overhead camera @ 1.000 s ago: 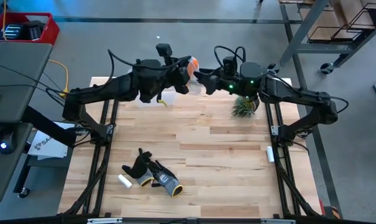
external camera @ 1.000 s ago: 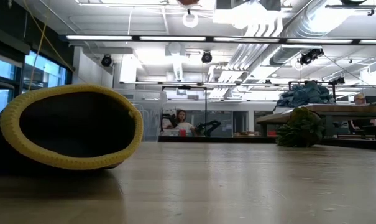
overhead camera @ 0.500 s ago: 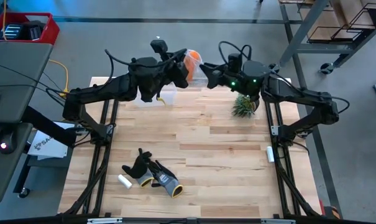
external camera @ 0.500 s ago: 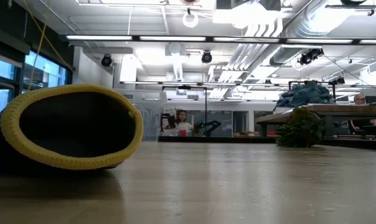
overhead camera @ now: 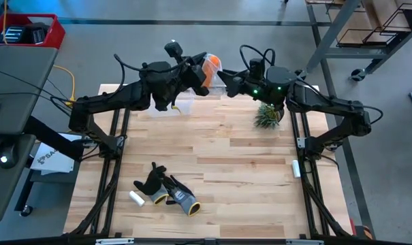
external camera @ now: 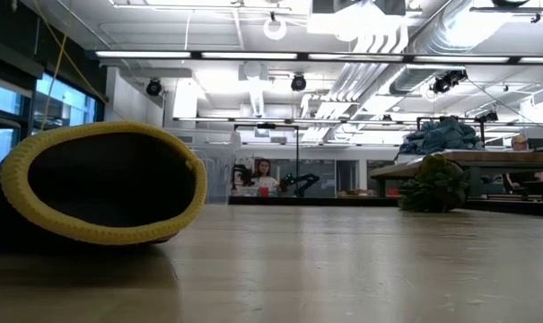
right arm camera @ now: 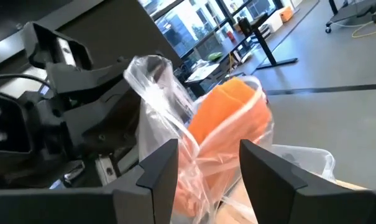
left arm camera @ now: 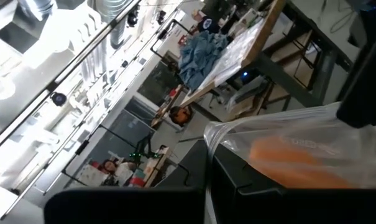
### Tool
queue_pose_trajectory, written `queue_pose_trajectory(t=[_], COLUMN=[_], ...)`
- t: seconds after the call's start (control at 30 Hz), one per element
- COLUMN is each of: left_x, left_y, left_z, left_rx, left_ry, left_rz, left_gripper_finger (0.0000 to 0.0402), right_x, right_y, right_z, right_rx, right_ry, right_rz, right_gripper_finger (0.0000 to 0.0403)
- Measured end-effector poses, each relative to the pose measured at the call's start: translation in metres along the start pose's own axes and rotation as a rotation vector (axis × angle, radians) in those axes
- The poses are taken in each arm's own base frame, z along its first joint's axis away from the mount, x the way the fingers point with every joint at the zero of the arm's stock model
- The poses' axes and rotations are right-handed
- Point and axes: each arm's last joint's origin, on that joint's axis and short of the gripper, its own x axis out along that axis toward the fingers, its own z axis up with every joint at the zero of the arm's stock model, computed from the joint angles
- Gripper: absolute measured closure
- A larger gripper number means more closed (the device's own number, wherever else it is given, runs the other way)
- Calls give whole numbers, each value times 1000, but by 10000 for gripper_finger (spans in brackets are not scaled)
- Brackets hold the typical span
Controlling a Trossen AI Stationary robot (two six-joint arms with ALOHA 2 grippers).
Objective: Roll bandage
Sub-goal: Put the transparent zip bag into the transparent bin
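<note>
The orange bandage [overhead camera: 210, 68] is a stubby roll inside a clear plastic bag [overhead camera: 219, 80], held high above the table's far edge between both arms. In the right wrist view the bandage [right arm camera: 228, 118] shows through the crumpled bag [right arm camera: 153, 93]; in the left wrist view it is an orange patch [left arm camera: 293, 158] inside the bag [left arm camera: 268, 134]. My left gripper [overhead camera: 200, 76] is shut on the bag from the left. My right gripper [overhead camera: 226, 83] meets the bag from the right, and bag and bandage fill the gap between its fingers. Neither gripper shows in the low view. My left gripper pinches the bag's plastic at an edge [left arm camera: 210, 177] on the side away from the bandage, coming level from the table's left. The bag is lifted clear of the table. My right gripper has the bag's lower part [right arm camera: 200, 186] between its two fingers [right arm camera: 158, 167], coming level from the table's right. The bandage sits in the bag just past the fingertips. The bag hangs clear of the table, crumpled and slack.
A pair of black-grey-yellow gloves [overhead camera: 168, 190] and a small white cylinder [overhead camera: 136, 198] lie at the near left; a glove cuff [external camera: 100, 184] fills the low view's left. A green tuft [overhead camera: 267, 116] lies under the right arm. A clear container [overhead camera: 182, 105] sits below the left arm.
My left gripper has risen and gone toward the far edge, turning, and has carried the bag with it. The orange bandage now shows more fully from above. My right gripper has followed a little toward the far edge.
</note>
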Motion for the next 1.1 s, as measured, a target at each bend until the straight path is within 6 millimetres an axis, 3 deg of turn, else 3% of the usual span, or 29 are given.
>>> queue_pose_trajectory(t=[0.4,0.5,0.67,0.9,1.1], left_x=[0,0,0,-3,-11], left_y=[0,-1,-1,-5,-3], left_z=[1,1,1,-1,-12], left_rx=[-27,-45,-72,35,-28], left_ry=[-22,-27,-37,-4,51], left_rz=[-9,-14,-23,-57,-138], left_gripper_finger=[401,402,402,402,387], right_x=[3,3,3,0,-15], right_y=[-4,-4,-4,-4,-6], right_z=[5,5,4,7,19], right_rx=[41,28,-17,-13,-32], right_ry=[-24,-23,-12,-22,-33], right_rz=[-6,-6,10,-4,2], right_gripper_finger=[261,292,389,401,402])
